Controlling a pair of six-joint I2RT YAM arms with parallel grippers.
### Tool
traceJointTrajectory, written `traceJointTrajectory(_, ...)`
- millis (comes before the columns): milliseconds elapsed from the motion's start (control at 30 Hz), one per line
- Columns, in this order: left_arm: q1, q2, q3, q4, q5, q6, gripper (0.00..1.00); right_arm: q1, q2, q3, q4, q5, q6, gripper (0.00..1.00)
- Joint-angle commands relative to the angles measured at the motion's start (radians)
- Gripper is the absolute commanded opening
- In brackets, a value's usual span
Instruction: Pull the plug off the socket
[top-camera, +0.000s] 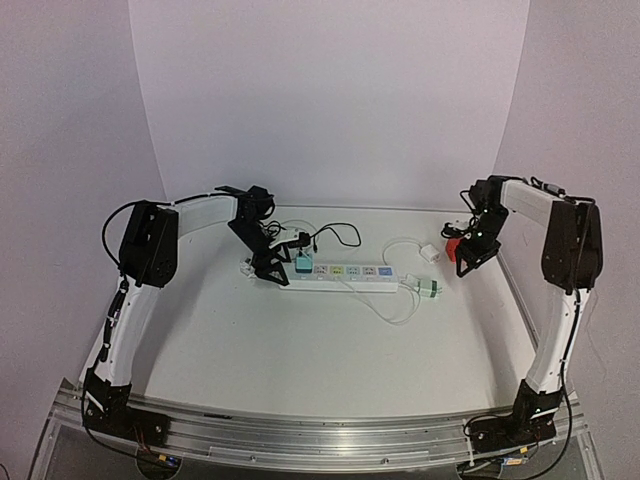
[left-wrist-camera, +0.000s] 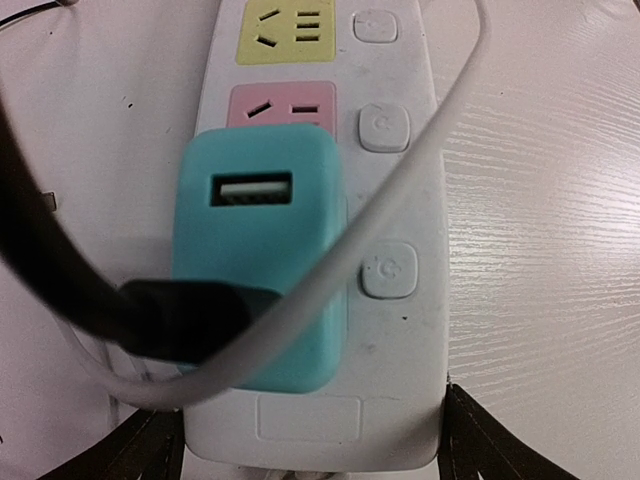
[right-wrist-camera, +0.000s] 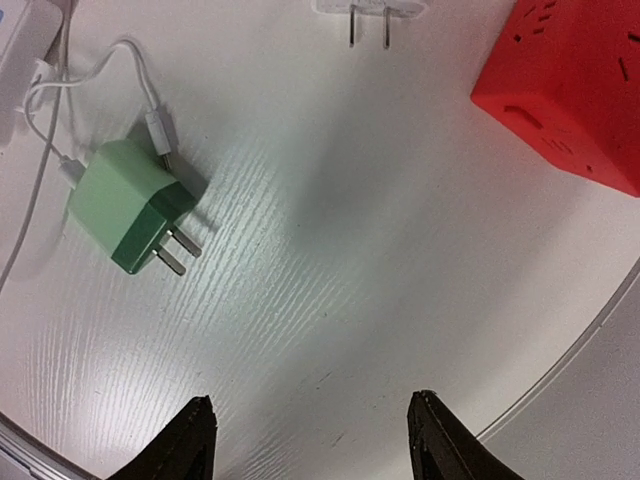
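The left claw (left-wrist-camera: 315, 452) is hanging right over the left end of the socket (left-wrist-camera: 400, 200). Its two tips are standing wide apart, one at each long side of the socket. It is not holding the plug (left-wrist-camera: 260, 260), and I cannot tell if the tips are touching the socket. To do this step well, the left claw should be holding the socket still while the right claw closes on the two flat sides of the plug and pulls straight up, not tilting. A white cord (left-wrist-camera: 440, 140) and a thick black cable (left-wrist-camera: 60, 290) are lying across the plug, so the tips should be slipping past them, not pinching them. The socket may be lifting with the plug, so something should be holding it down. The right claw (right-wrist-camera: 315, 440) is open too, holding nothing, over the bare table (right-wrist-camera: 350, 300) near a loose green plug (right-wrist-camera: 125, 200) and a red box (right-wrist-camera: 570, 90). The socket is long and white, lying left to right in the middle of the table, with yellow and pink holes. The plug is a blue-green block sitting in its left end.
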Motion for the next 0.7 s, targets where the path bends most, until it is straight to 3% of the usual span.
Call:
traceJointTrajectory(0, 0.000, -0.047, 0.026, -0.017, -0.036, -0.005, 0.83, 0.128, -0.165, -0.033, 0.130, -0.084, -0.085, 0.61)
traceJointTrajectory(100, 0.000, -0.052, 0.019, -0.011, -0.031, -0.012, 0.83, 0.259, -0.253, -0.155, 0.390, -0.212, -0.144, 0.61)
traceJointTrajectory(200, 0.000, -0.059, 0.004, 0.000, -0.029, -0.019, 0.83, 0.357, -0.306, -0.334, 0.859, -0.408, -0.010, 0.58)
traceJointTrajectory(300, 0.000, -0.062, -0.013, 0.011, -0.028, -0.025, 0.83, 0.474, -0.266, -0.432, 1.244, -0.416, 0.040, 0.55)
traceJointTrajectory(467, 0.000, -0.066, -0.026, 0.036, -0.020, -0.035, 0.82, 0.592, -0.088, -0.343, 1.396, -0.327, 0.078, 0.47)
traceJointTrajectory(667, 0.000, -0.063, -0.026, 0.042, -0.008, -0.040, 0.82, 0.615, 0.043, -0.301, 1.478, -0.310, 0.134, 0.44)
